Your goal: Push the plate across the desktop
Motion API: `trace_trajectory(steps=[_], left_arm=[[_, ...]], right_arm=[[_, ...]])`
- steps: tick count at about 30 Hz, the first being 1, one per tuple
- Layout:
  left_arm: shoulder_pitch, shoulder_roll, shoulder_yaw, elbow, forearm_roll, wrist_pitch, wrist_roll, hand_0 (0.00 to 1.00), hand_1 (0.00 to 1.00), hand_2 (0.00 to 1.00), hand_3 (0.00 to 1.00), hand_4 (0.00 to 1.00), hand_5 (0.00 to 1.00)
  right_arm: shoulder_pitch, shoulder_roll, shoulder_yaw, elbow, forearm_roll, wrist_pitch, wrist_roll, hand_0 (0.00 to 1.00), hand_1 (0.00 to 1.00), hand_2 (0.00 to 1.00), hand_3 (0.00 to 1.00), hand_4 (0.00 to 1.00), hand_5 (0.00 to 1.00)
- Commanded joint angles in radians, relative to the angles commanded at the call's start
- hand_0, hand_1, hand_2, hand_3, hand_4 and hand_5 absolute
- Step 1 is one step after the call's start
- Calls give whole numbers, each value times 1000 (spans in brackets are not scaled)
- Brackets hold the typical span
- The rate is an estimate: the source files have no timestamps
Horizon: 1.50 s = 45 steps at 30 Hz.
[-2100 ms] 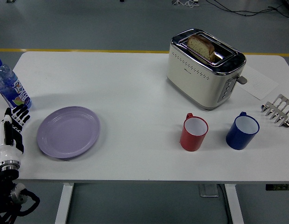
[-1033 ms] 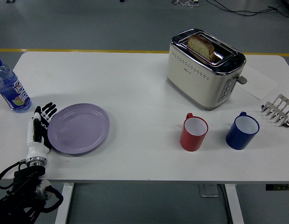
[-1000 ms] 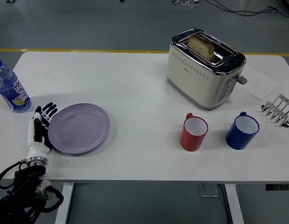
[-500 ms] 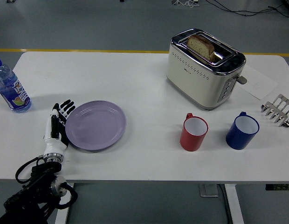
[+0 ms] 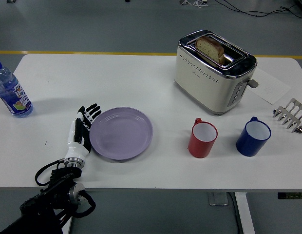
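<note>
- The left hand reached in from the lower left, its fingers held straight and close together, gripping nothing.
- The hand stood edge-on against the left rim of the purple plate, its flat side touching the rim.
- The plate lay flat on the white table, left of centre and near the front edge.
- A red mug stood to the plate's right, apart from it, and a blue mug stood further right.
- A cream toaster with a slice of bread in its slot stood behind the mugs.
- A water bottle stood at the table's left edge, well apart from the hand.
- A metal rack sat at the right edge.
</note>
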Motion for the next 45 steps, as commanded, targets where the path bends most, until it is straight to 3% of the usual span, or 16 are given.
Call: trace_trajectory(steps=[15, 30, 45], left_arm=[[-72, -9, 103, 4, -58, 3, 0, 771, 780, 761, 666, 442, 998], [-93, -9, 199, -19, -79, -2, 0, 770, 780, 761, 664, 437, 998], [-93, -9, 153, -53, -45, 12, 0, 768, 779, 762, 662, 431, 986]], right_arm=[[5, -2, -25, 0, 35, -2, 4, 605, 516, 586, 575, 359, 251], [4, -2, -23, 0, 32, -1, 4, 604, 515, 585, 572, 358, 252], [2, -4, -21, 0, 31, -1, 5, 603, 516, 585, 574, 360, 251]])
